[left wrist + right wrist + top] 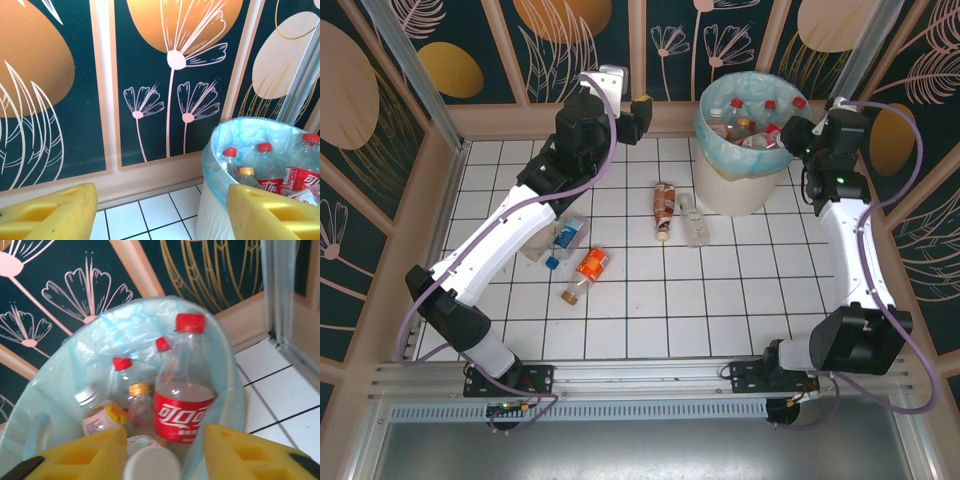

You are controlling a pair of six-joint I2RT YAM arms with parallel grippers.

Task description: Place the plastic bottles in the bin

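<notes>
The white bin (pixel 732 180) with its blue-green liner stands at the back right and holds several red-capped bottles (pixel 752 125). Four bottles lie on the tiles: a brown-label one (pixel 664 208), a clear one (pixel 692 220), an orange-label one (pixel 590 270) and a blue-label one (pixel 566 236). My left gripper (pixel 642 112) hangs open and empty near the back wall, left of the bin (pixel 215 210). My right gripper (pixel 798 135) is open over the bin's rim (pixel 227 370). A blurred white-capped bottle (pixel 152 465) sits between its yellow fingers (pixel 250 455), with a gap on the right side.
Low wooden walls with patterned panels (pixel 650 50) fence the tiled floor. Another clear bottle (pixel 534 248) lies partly under the left arm's forearm (pixel 510 230). Open tiles (pixel 720 300) stretch in front of the bin.
</notes>
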